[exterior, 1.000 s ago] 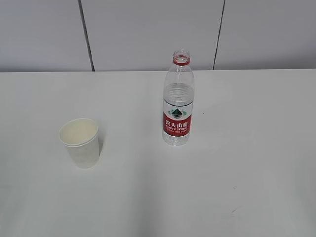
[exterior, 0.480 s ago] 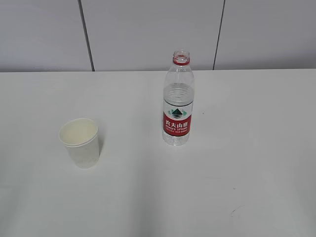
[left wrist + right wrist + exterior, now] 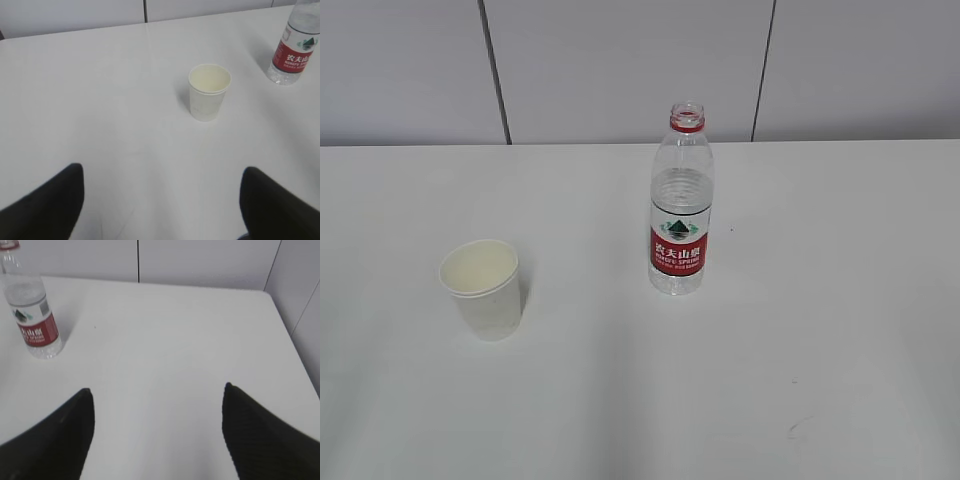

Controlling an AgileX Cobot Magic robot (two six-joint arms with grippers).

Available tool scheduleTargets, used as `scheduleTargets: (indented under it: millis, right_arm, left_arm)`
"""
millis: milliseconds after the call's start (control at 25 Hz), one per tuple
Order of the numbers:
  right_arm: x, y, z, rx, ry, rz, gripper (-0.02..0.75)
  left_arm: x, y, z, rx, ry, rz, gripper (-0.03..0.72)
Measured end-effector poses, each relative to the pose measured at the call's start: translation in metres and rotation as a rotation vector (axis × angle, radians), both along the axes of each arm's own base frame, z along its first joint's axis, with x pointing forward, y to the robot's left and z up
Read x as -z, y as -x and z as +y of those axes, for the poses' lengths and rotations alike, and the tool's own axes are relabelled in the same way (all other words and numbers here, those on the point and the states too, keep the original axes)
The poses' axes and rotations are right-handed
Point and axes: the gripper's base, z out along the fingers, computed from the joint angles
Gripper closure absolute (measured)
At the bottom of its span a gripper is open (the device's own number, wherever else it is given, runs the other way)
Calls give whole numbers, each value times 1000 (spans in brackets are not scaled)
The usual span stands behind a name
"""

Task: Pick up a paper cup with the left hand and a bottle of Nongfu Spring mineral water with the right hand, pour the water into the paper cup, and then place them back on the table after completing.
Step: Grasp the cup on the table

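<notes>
A white paper cup (image 3: 483, 288) stands upright and empty at the left of the white table (image 3: 800, 330); it also shows in the left wrist view (image 3: 209, 91). An uncapped Nongfu Spring bottle (image 3: 680, 205) with a red label stands upright at the middle, holding clear water (image 3: 681, 190). It shows at the top right of the left wrist view (image 3: 295, 47) and the top left of the right wrist view (image 3: 33, 312). My left gripper (image 3: 162, 172) is open and empty, well short of the cup. My right gripper (image 3: 157, 390) is open and empty, right of the bottle. Neither arm shows in the exterior view.
A grey panelled wall (image 3: 620, 70) runs behind the table's far edge. The table's right edge (image 3: 295, 350) shows in the right wrist view. A faint dark scuff (image 3: 798, 428) marks the tabletop near the front right.
</notes>
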Motion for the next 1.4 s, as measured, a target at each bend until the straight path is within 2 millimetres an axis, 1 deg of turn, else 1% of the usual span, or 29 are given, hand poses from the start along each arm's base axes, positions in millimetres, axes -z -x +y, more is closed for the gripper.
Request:
scheduleTargets:
  millis: [200,280,400,560,680,720,760,800,920,1080,1400]
  right_arm:
    - [-6,-13,1,-10,0,-117,150]
    - [-5,-19,2,-13,1,-129,150]
    - [-1,-29,3,-17,3,-128,150]
    - [2,-41,4,-23,4,-152,150]
    - [4,-45,4,-27,4,-182,150]
    - [4,-46,5,-28,4,-193,150]
    - [4,-47,5,-29,4,-204,150]
    - [4,-48,5,-30,4,-211,150]
    - [8,-53,5,-34,4,-222,150]
    - [12,-58,6,-36,7,-213,150]
    - [16,-59,6,-36,7,-204,150]
  left_arm:
    - [-4,-2,1,-8,-4,-43,109]
    - [-10,-4,1,-10,4,-116,109]
    - [-21,-10,0,-15,22,-277,109]
    - [-17,-23,-1,-18,44,-400,112]
    - [-6,-34,-2,-17,74,-450,113]
    - [-2,-37,-3,-18,83,-461,113]
    - [-2,-37,-3,-18,83,-461,113]
    - [5,-42,-3,-19,103,-487,113]
    - [11,-45,-4,-21,114,-491,114]
    - [11,-45,-4,-21,118,-493,122]
    - [13,-46,-4,-20,117,-476,125]
